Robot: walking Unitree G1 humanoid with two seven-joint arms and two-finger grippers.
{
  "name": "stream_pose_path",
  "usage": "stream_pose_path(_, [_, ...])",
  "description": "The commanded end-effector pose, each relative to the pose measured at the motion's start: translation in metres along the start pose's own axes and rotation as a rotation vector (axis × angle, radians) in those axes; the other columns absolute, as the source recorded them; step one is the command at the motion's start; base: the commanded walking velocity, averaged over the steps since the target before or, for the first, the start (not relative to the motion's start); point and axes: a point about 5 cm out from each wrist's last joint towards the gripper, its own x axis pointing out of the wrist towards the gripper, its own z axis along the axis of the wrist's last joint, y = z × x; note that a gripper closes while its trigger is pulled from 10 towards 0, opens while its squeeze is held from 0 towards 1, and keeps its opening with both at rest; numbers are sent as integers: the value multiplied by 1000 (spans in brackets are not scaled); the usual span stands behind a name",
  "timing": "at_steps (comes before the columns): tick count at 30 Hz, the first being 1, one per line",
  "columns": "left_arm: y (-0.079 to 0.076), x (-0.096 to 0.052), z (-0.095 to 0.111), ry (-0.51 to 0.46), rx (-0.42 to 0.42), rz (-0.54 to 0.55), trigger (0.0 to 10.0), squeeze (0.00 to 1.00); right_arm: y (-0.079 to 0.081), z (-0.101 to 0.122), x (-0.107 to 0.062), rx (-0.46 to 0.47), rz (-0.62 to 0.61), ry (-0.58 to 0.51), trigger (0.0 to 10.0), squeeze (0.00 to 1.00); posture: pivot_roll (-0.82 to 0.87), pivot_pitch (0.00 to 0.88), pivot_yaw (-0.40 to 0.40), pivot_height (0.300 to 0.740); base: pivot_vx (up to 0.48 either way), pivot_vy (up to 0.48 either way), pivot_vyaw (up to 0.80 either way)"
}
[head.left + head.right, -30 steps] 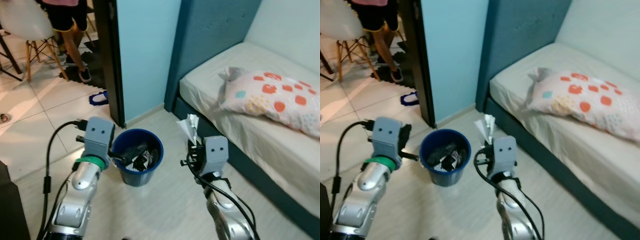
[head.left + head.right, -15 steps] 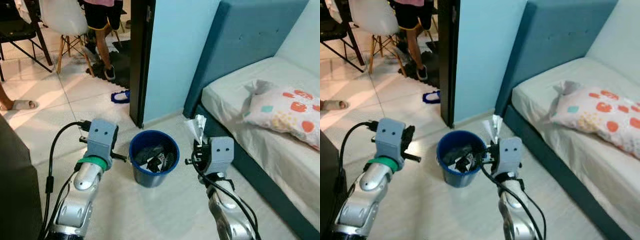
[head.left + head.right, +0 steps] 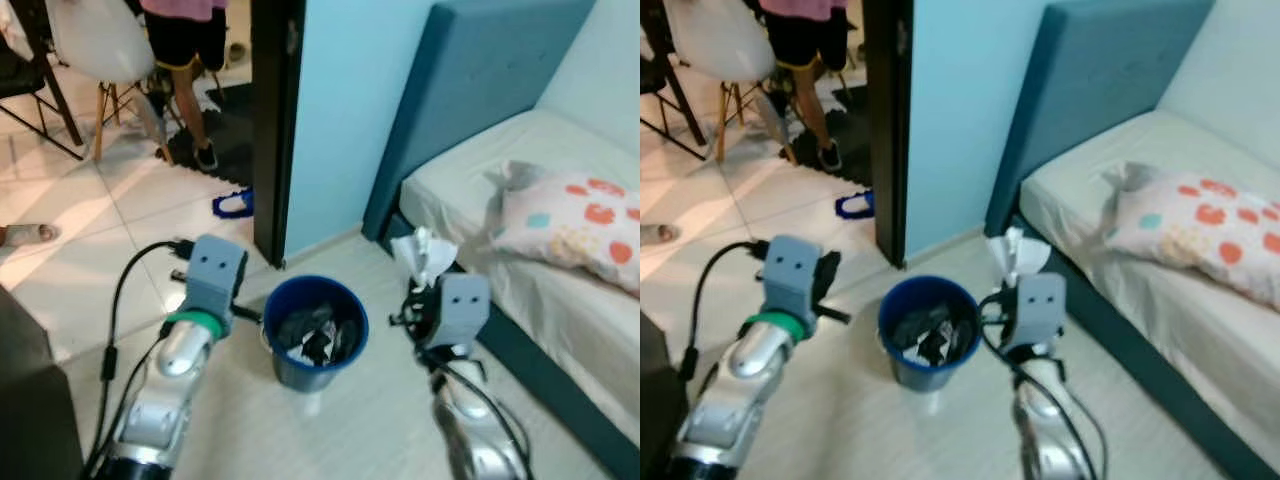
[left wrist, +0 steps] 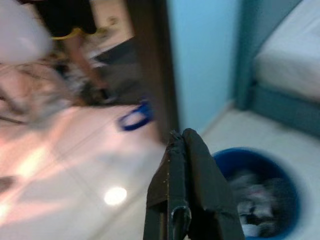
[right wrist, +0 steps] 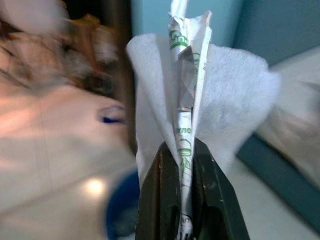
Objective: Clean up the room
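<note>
A blue bin [image 3: 316, 331] holding dark and white rubbish stands on the floor between my two arms. My right gripper [image 5: 184, 150] is shut on a crumpled white tissue and paper wrapper [image 5: 192, 95], held up just right of the bin; the same tissue [image 3: 423, 256] sticks up above the right wrist. Left of the bin, my left gripper [image 4: 181, 145] is shut with nothing in it, its tips pointing forward past the bin [image 4: 260, 197].
A bed [image 3: 470, 195] with a teal headboard and a spotted pillow [image 3: 580, 215] runs along the right. A dark door frame [image 3: 275, 120] stands behind the bin. Beyond it are a person's legs [image 3: 185, 70], a white chair [image 3: 95, 45] and a blue slipper [image 3: 232, 204].
The whole picture shifted as the camera moved. The bin now sits closer below, and the right gripper with the tissue stands slightly further right and lower.
</note>
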Motion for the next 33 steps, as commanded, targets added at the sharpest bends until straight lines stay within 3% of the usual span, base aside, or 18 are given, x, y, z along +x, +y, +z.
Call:
stream_pose_path(1, [-12,2,1,0,-2,-54,10000,0,-14,-3,-3,-21,-56,7,10000,0,-6,65,62,740,334,247,0])
stream_pose_path(7, [-12,6,3,0,10,-73,10000,0,-19,0,-2,-36,-74,-17,10000,0,-15,73,79,740,301,162,0])
stream_pose_path(15, [-12,10,6,-11,21,-78,10000,0,-26,-3,-10,-42,-100,-5,10000,0,-24,79,84,740,0,0,0])
stream_pose_path(23, [-17,10,7,-11,-25,-74,10000,0,-27,-4,-13,-45,-104,0,10000,0,-30,81,74,740,0,0,0])
stream_pose_path(30, [-22,8,5,-11,14,-82,10000,0,-28,-5,-13,-49,-102,9,10000,0,-27,81,64,740,0,0,0])
stream_pose_path(33, [-24,8,4,-14,14,-137,10000,0,-27,-6,-12,-51,-99,11,10000,0,-26,81,63,740,0,0,0])
